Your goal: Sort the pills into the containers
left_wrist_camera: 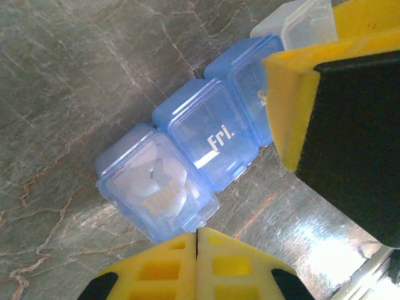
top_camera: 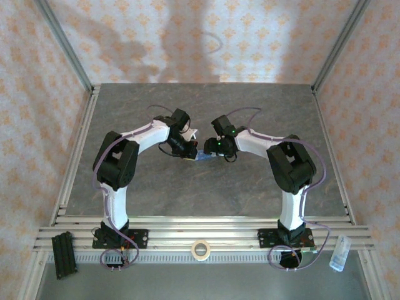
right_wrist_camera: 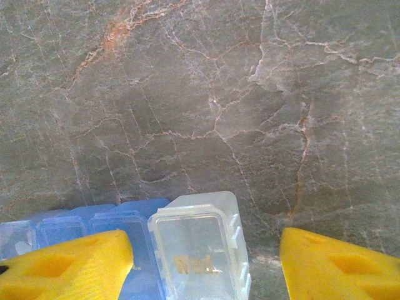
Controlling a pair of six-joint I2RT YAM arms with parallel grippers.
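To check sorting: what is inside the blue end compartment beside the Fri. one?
White pieces, likely pills, show inside the end compartment; orange lettering on its lid hides their number.

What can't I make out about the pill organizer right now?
- Top external: pill organizer, too small and wedged between left gripper and right gripper; contents unreadable.
- Left wrist: label on the compartment beyond Fri, covered by a yellow finger.
- Right wrist: clear compartment, cut off by the bottom edge, its label blurred.
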